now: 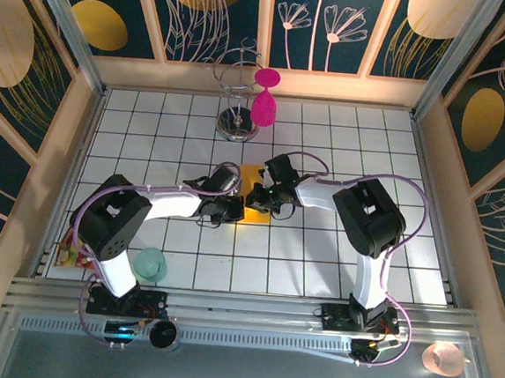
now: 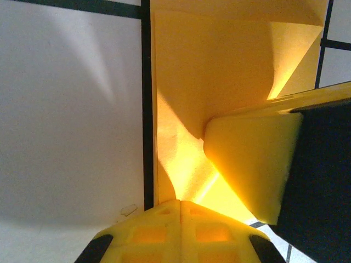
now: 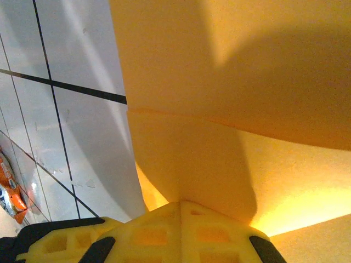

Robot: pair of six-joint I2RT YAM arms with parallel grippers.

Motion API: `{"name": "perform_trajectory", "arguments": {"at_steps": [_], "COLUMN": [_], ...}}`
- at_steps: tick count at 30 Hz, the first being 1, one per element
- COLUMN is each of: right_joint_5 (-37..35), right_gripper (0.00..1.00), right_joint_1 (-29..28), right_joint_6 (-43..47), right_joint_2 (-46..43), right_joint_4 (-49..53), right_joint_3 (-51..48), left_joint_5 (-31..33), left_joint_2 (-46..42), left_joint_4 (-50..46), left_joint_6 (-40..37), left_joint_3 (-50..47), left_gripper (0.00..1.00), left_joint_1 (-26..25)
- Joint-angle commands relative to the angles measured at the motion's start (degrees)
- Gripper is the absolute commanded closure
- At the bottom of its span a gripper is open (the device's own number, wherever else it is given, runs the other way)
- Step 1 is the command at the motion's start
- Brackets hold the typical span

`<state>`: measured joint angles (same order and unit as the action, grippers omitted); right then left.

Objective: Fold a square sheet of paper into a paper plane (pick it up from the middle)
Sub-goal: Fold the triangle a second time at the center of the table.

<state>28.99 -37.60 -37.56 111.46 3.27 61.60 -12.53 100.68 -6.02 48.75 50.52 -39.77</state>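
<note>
Here, left gripper (image 2: 181, 204) and right gripper (image 3: 181, 204) both clamped onto thin orange-yellow square paper sheet (image 2: 208, 71), likely steadying it for creasing.

We're seeing thin, matt paper here: the square sheet of paper (image 2: 208, 82) is smooth and glows where light passes through. The table (image 1: 317, 257) looks smooth and white with a soft sheen. The left tool (image 2: 181, 211) is ribbed yellow plastic, the goblet (image 1: 264, 106) glossy magenta plastic, the wire stand (image 1: 236, 127) bright polished metal.
</note>
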Motion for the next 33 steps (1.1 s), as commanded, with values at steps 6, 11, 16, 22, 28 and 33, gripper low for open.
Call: {"name": "perform_trajectory", "arguments": {"at_steps": [6, 11, 16, 22, 28, 33], "right_joint_5": [-2.54, -4.94, -5.83, -7.01, -5.79, -3.04], "right_gripper": [1.0, 1.0, 1.0, 1.0, 0.98, 0.85], "right_joint_1": [-0.2, 4.2, 10.85, 14.51, 14.68, 14.36], "right_joint_6": [-0.52, -0.42, 0.45, 2.6, 1.3, -3.28], "right_joint_2": [1.28, 1.75, 1.74, -0.38, -8.06, -13.45], "right_joint_4": [2.08, 1.87, 1.73, 3.96, 1.74, -2.91], "right_joint_3": [-0.52, -1.51, -2.05, -0.74, -2.22, -7.49], "left_joint_5": [3.13, 3.22, 3.11, 1.13, -0.3, 1.02], "left_joint_2": [2.11, 2.12, 1.2, 0.13, -3.87, -4.2], "left_joint_4": [-5.61, -6.11, -5.52, -3.74, 0.2, 2.24], "left_joint_6": [0.59, 1.17, 0.93, -0.23, -0.32, -1.1], "left_joint_3": [-1.48, -2.44, -3.06, -1.0, 3.23, 7.12], "left_gripper": [1.0, 1.0, 1.0, 1.0, 1.0, 0.9], "left_joint_1": [-0.26, -0.25, -0.29, -0.23, -0.29, -0.03]}}
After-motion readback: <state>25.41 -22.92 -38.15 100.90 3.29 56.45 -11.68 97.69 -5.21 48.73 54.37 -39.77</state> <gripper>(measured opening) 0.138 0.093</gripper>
